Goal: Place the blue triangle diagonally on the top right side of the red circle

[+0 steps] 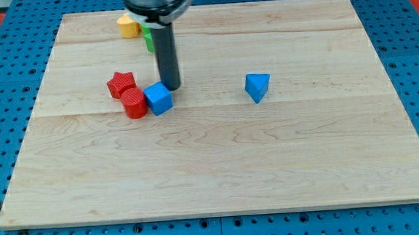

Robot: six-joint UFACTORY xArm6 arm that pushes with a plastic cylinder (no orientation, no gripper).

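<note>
The blue triangle [258, 86] lies on the wooden board, right of centre. The red circle [133, 103] lies at the view's left of centre, touching a blue cube [159, 99] on its right side. A red star-shaped block [121, 83] sits just above and left of the red circle. My tip [171, 87] is at the blue cube's top right corner, touching or nearly touching it. The tip is well left of the blue triangle.
A yellow block [126, 25] and a green block [148, 39] sit near the board's top edge, the green one partly hidden behind the rod. The board [220, 168] lies on a blue pegboard surface.
</note>
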